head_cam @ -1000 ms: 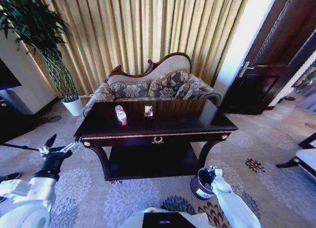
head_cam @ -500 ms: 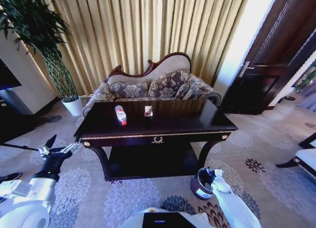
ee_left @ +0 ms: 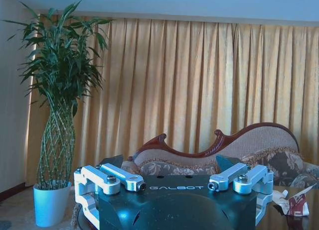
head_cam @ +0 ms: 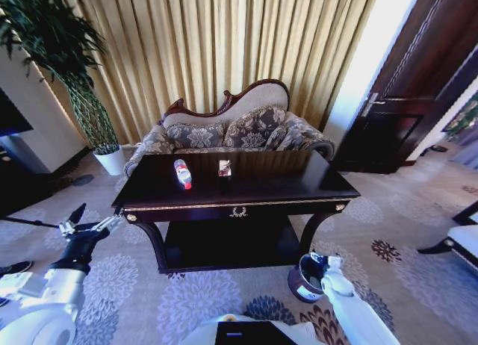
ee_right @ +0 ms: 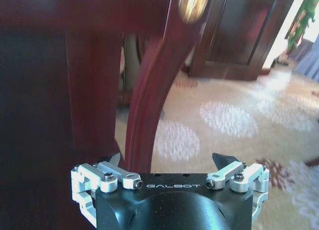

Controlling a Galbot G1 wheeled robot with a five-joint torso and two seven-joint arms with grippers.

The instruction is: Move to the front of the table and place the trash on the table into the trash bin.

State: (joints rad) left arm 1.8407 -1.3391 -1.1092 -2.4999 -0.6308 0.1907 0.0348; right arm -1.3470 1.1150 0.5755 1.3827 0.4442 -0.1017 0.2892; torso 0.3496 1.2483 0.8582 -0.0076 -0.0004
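Table (head_cam: 299, 182): dark glossy wood, facing the robot. On its top: bottle (head_cam: 182, 173) lying flat (red label, red cap); wrapper (head_cam: 224, 167) just beside it, apart. Trash bin (head_cam: 305, 279): on the carpet by the table's right front leg. Left end effector (head_cam: 89, 219): held off the table's left corner, fingers spread wide, holding nothing. Right end effector (head_cam: 321, 264): low over the bin, seemingly open and holding nothing.
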